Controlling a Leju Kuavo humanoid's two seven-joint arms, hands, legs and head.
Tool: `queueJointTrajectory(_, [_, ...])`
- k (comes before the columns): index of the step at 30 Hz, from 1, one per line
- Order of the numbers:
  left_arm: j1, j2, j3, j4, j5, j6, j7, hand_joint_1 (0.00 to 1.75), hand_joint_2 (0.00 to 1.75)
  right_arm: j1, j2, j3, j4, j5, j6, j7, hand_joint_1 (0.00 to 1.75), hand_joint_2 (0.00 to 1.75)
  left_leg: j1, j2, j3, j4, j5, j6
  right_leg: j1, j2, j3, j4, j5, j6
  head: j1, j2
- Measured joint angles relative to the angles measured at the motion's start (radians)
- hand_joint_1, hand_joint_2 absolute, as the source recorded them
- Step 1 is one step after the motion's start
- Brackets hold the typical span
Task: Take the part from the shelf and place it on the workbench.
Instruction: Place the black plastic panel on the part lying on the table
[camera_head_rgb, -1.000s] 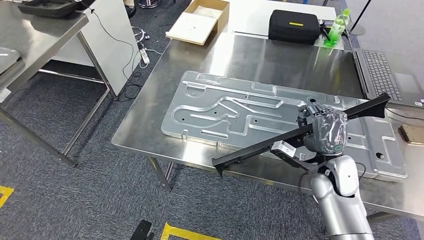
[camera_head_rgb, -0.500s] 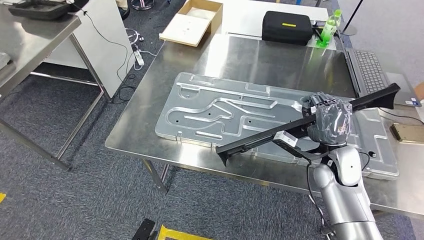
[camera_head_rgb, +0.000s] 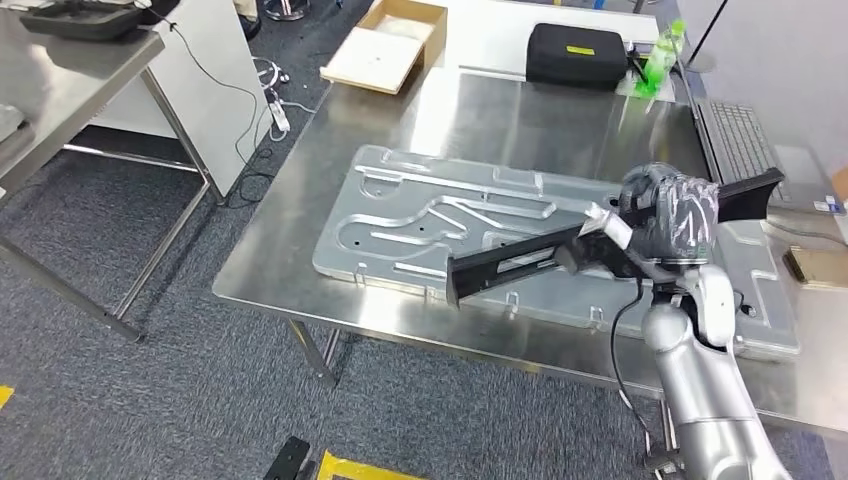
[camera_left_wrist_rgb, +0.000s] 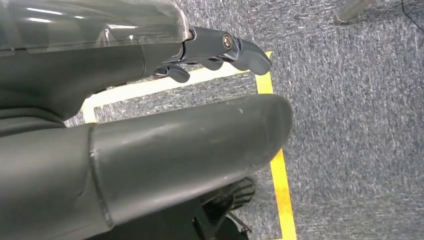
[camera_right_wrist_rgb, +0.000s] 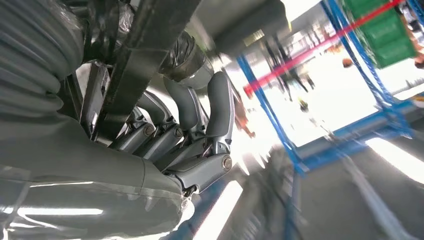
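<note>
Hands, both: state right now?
Left hand: holds nothing, fingers apart, hanging over the carpet.
Right hand: grips the long black part, held over the workbench.

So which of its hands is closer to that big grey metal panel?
Right. The right hand holds the black part above the panel; the left hand hangs over carpet.
</note>
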Motion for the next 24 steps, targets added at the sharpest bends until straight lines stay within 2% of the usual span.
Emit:
queueJointTrajectory(2, [0.000, 0.000, 0.000, 0.000, 0.000, 0.000, 0.000, 0.00, 0.00, -0.015, -0.002, 0.000, 0.017, -0.071, 0.030, 0.004, 1.75, 1.75, 0.001, 0.000, -0.001, 0.001, -0.002, -0.011, -0.001, 0.002, -0.001, -0.002, 0.003, -0.015, 0.000, 0.000])
queueJointTrajectory(4, [0.000, 0.000, 0.000, 0.000, 0.000, 0.000, 0.000, 0.00, 0.00, -0.032, -0.003, 0.000, 0.032, -0.121, 0.043, 0.003, 1.75, 1.75, 0.002, 0.000, -0.018, 0.042, -0.032, -0.019, -0.003, 0.001, 0.000, -0.006, 0.005, -0.031, -0.001, 0.000])
queueJointTrajectory(5, [0.000, 0.000, 0.000, 0.000, 0.000, 0.000, 0.000, 0.00, 0.00, -0.041, -0.003, 0.000, 0.039, -0.134, 0.044, 0.002, 1.75, 1.75, 0.003, -0.001, -0.041, 0.092, -0.060, -0.021, -0.003, 0.001, 0.001, -0.007, 0.006, -0.037, -0.001, 0.000])
queueJointTrajectory(7, [0.002, 0.000, 0.000, 0.000, 0.000, 0.000, 0.000, 0.00, 0.00, -0.052, -0.003, 0.000, 0.053, -0.147, 0.044, 0.000, 1.75, 1.75, 0.003, -0.001, -0.105, 0.227, -0.118, -0.022, 0.002, 0.001, 0.001, -0.006, 0.004, -0.045, -0.001, 0.000])
queueJointTrajectory(8, [0.003, 0.000, 0.000, 0.000, 0.000, 0.000, 0.000, 0.00, 0.00, -0.055, -0.004, 0.000, 0.060, -0.149, 0.044, 0.000, 1.75, 1.75, 0.003, -0.001, -0.129, 0.274, -0.129, -0.021, 0.005, 0.001, 0.002, -0.006, 0.003, -0.047, -0.001, 0.000])
queueJointTrajectory(9, [0.004, 0.000, 0.000, 0.000, 0.000, 0.000, 0.000, 0.00, 0.00, -0.056, -0.004, 0.000, 0.067, -0.150, 0.045, 0.002, 1.75, 1.75, 0.003, -0.001, -0.138, 0.288, -0.122, -0.019, 0.008, 0.002, 0.003, -0.005, 0.002, -0.048, -0.001, 0.000])
queueJointTrajectory(10, [0.004, 0.000, 0.000, 0.000, 0.000, -0.001, 0.000, 0.00, 0.00, -0.058, -0.004, 0.000, 0.073, -0.154, 0.051, 0.005, 1.75, 1.75, 0.002, -0.001, -0.127, 0.259, -0.095, -0.014, 0.011, 0.004, 0.005, -0.005, 0.001, -0.049, -0.001, 0.000])
queueJointTrajectory(12, [0.003, 0.002, 0.000, 0.000, 0.000, -0.003, -0.001, 0.00, 0.00, -0.067, -0.007, 0.000, 0.086, -0.171, 0.074, 0.011, 1.75, 1.75, -0.002, -0.004, -0.069, 0.128, -0.024, 0.002, 0.015, 0.006, 0.007, -0.004, -0.001, -0.048, 0.000, 0.000])
queueJointTrajectory(13, [0.002, 0.003, 0.000, 0.000, 0.000, -0.004, -0.001, 0.00, 0.00, -0.075, -0.010, 0.000, 0.093, -0.182, 0.087, 0.014, 1.75, 1.75, -0.005, -0.006, -0.042, 0.066, -0.002, 0.009, 0.017, 0.008, 0.006, -0.002, -0.002, -0.046, 0.000, 0.000])
queueJointTrajectory(14, [0.002, 0.004, 0.000, 0.000, 0.000, -0.006, -0.001, 0.00, 0.00, -0.082, -0.014, 0.000, 0.100, -0.189, 0.097, 0.016, 1.75, 1.75, -0.008, -0.007, -0.025, 0.027, 0.008, 0.014, 0.017, 0.009, 0.005, -0.001, -0.002, -0.042, 0.000, 0.000])
queueJointTrajectory(17, [0.003, 0.005, 0.000, 0.000, -0.001, -0.008, -0.002, 0.00, 0.00, -0.098, -0.027, 0.000, 0.118, -0.197, 0.113, 0.019, 1.75, 1.75, -0.010, -0.007, -0.016, -0.001, 0.012, 0.020, 0.012, 0.010, 0.001, -0.004, 0.000, -0.025, -0.001, 0.000])
queueJointTrajectory(19, [0.002, 0.004, 0.000, 0.000, -0.001, -0.008, -0.002, 0.00, 0.87, -0.108, -0.038, 0.001, 0.124, -0.198, 0.116, 0.018, 0.87, 1.75, -0.003, -0.006, -0.007, -0.018, 0.021, 0.028, 0.010, 0.008, -0.007, 0.020, -0.019, -0.015, 0.001, 0.000])
queueJointTrajectory(21, [0.000, 0.004, 0.000, 0.000, -0.003, -0.007, -0.001, 0.00, 1.75, -0.119, -0.046, 0.001, 0.131, -0.198, 0.118, 0.018, 0.00, 1.75, -0.001, -0.006, -0.002, -0.026, 0.026, 0.034, 0.007, 0.007, -0.052, 0.116, -0.071, -0.004, 0.003, 0.000])
queueJointTrajectory(22, [0.000, 0.004, 0.000, 0.000, -0.006, -0.004, 0.000, 0.00, 1.75, -0.122, -0.050, 0.001, 0.135, -0.198, 0.120, 0.019, 0.00, 1.75, 0.000, -0.005, -0.002, -0.026, 0.026, 0.035, 0.004, 0.007, -0.084, 0.179, -0.098, 0.001, 0.003, 0.000])
queueJointTrajectory(23, [0.000, 0.004, 0.000, 0.000, -0.008, -0.001, 0.002, 0.00, 1.31, -0.123, -0.052, 0.001, 0.139, -0.197, 0.123, 0.019, 0.00, 1.75, 0.000, -0.005, -0.002, -0.025, 0.025, 0.034, 0.000, 0.006, -0.111, 0.229, -0.112, 0.007, 0.003, 0.000])
queueJointTrajectory(24, [0.001, 0.004, -0.001, 0.000, -0.010, 0.001, 0.005, 0.00, 0.87, -0.123, -0.054, 0.002, 0.143, -0.193, 0.127, 0.020, 0.00, 1.75, 0.000, -0.005, -0.002, -0.023, 0.024, 0.033, -0.004, 0.005, -0.123, 0.249, -0.108, 0.011, 0.003, 0.000])
